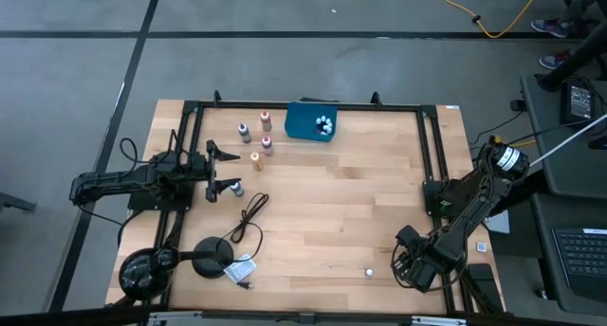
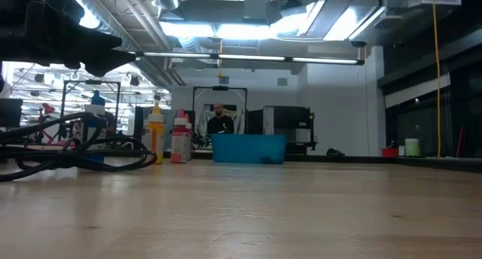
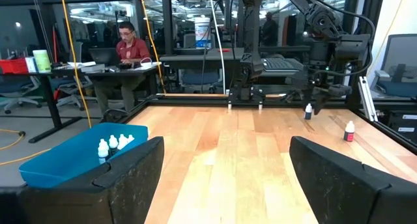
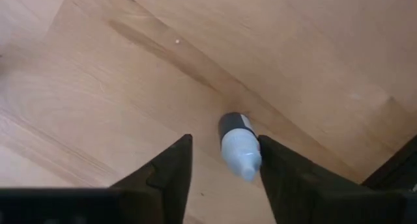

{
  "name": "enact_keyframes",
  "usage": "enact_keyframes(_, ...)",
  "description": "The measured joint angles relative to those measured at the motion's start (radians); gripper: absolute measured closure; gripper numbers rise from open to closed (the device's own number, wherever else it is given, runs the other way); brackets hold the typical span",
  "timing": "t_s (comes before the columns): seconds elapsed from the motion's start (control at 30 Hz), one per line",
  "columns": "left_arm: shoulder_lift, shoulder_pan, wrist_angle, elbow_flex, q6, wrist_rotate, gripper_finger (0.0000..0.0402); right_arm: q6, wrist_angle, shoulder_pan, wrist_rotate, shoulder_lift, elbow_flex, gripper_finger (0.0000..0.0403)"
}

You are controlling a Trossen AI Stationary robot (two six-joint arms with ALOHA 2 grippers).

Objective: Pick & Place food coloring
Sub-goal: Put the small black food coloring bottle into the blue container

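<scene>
My right gripper [image 4: 221,175] is open at the table's near right, pointing down. A small dark-bodied, pale-capped food coloring bottle [image 4: 238,144] stands on the wood between its fingertips; it also shows in the left wrist view [image 3: 308,111]. A red bottle [image 1: 369,271] stands on the table just to its left. Several coloured bottles [image 1: 256,141] stand at the far left. A teal tray [image 1: 305,120] holds several whitish bottles [image 1: 325,127]. My left gripper [image 1: 216,171] is open and empty at the table's left. My right gripper comes at the dark-bodied bottle from above with one finger on either side of it. One finger [image 4: 277,168] is very close to the bottle's side [image 4: 255,152]; I cannot tell whether it touches. The bottle stands on the table.
A black cable [image 1: 250,218] and a round black base [image 1: 216,254] lie at the near left. A black frame [image 1: 313,105] runs around the table's edges. A person sits beyond the table [image 3: 130,45]. Bare wood lies in the table's middle [image 1: 341,203].
</scene>
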Motion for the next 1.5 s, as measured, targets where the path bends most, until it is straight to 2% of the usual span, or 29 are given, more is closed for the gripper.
enact_keyframes(0.27, 0.000, 0.000, 0.000, 0.000, 0.000, 0.000, 0.0074, -0.049, -0.013, -0.002, 0.000, 0.000, 0.008, 0.0296)
enact_keyframes(0.43, 0.000, 0.000, 0.000, 0.000, 0.000, 0.000, 0.0073, -0.175, -0.105, -0.049, -0.002, 0.000, 0.071, 0.0331)
enact_keyframes(0.63, 0.000, 0.000, 0.000, 0.000, 0.000, 0.000, 0.0074, -0.388, -0.219, -0.149, 0.000, 0.000, 0.178, 0.0329)
enact_keyframes(0.77, 0.000, 0.000, 0.000, 0.000, 0.000, 0.000, 0.0073, -0.540, -0.292, -0.235, 0.000, -0.001, 0.250, 0.0320)
enact_keyframes(1.07, 0.000, 0.000, 0.000, 0.000, 0.000, 0.000, 0.0073, -0.887, -0.395, -0.482, 0.001, -0.001, 0.440, 0.0331)
enact_keyframes(1.5, 0.000, 0.000, 0.000, 0.000, 0.000, 0.000, 0.0074, -1.253, -0.442, -0.882, 0.008, 0.010, 0.646, 0.0333)
